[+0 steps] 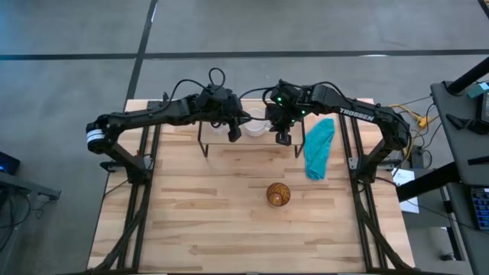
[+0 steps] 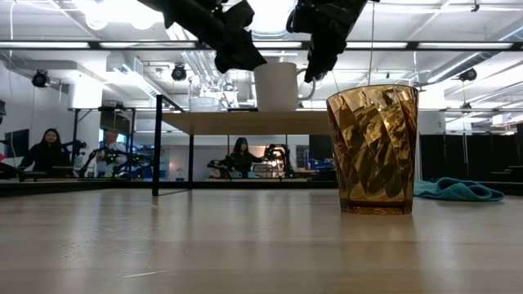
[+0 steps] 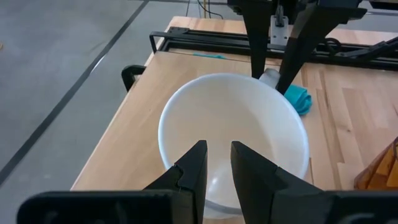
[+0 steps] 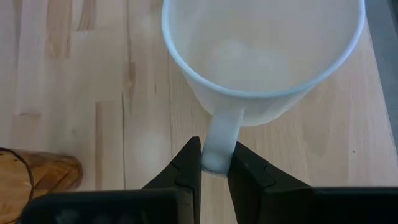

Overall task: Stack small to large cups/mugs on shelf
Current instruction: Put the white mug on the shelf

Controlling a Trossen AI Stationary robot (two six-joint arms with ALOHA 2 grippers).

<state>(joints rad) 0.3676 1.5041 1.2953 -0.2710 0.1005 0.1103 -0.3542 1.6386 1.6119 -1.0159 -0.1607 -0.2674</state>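
Two claws meet over the low light-wood shelf (image 2: 245, 122). On the left, the left claw (image 3: 217, 163) hovers above the white handled ceramic mug (image 4: 264, 53), fingers slightly parted, holding nothing. The right claw (image 4: 216, 163) pinches the mug's handle. The amber-brown textured glass tumbler (image 1: 278, 194) waits well apart on the worktop (image 1: 214, 229).

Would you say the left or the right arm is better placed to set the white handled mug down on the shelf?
Right. The right gripper pinches the white handled mug by its handle above the light-wood shelf. The left gripper only hovers over the mug's rim, fingers apart.
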